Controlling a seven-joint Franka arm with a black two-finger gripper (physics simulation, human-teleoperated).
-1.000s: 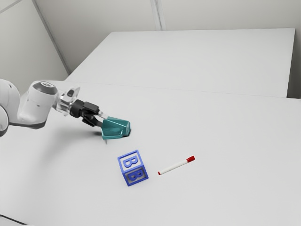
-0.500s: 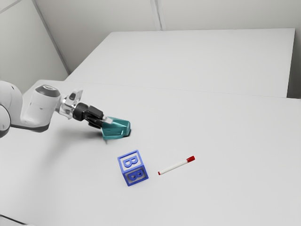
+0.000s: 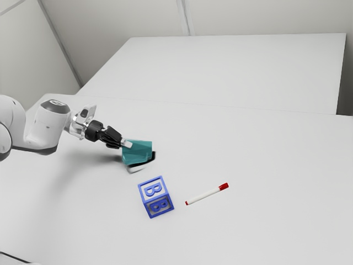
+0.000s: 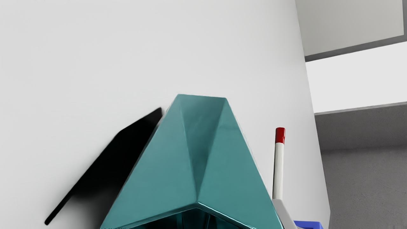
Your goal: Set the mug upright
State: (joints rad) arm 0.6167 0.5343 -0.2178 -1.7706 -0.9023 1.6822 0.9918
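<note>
Mug (image 3: 139, 152), the teal, glossy, faceted one, is on its side in the exterior view, mouth towards roughly 9 o'clock and base towards 3. The dark shadow (image 3: 153, 157) sits off from it, so I'd guess it's a bit clear of the white table (image 3: 248, 143). Your black two-finger gripper (image 3: 127, 144) comes in from about 10 o'clock, tips right at the rim. From the mug, the blue-and-white letter block (image 3: 156, 197) is at 5 o'clock and the white marker with red ends (image 3: 206, 195) at 4.

Wrist view: the mouth faces your gripper and the base points away. One pale finger (image 4: 284, 213) lies along the outside wall; the other looks tucked inside, so imo you've got the wall pinched near the rim.

So you're at the grab-and-tip stage, I'd say. Next, swing the base down and the mouth up, lower it till it sits flat, and only then let go. Go gently, a one-wall pinch could pivot on you, and watch that block.
</note>
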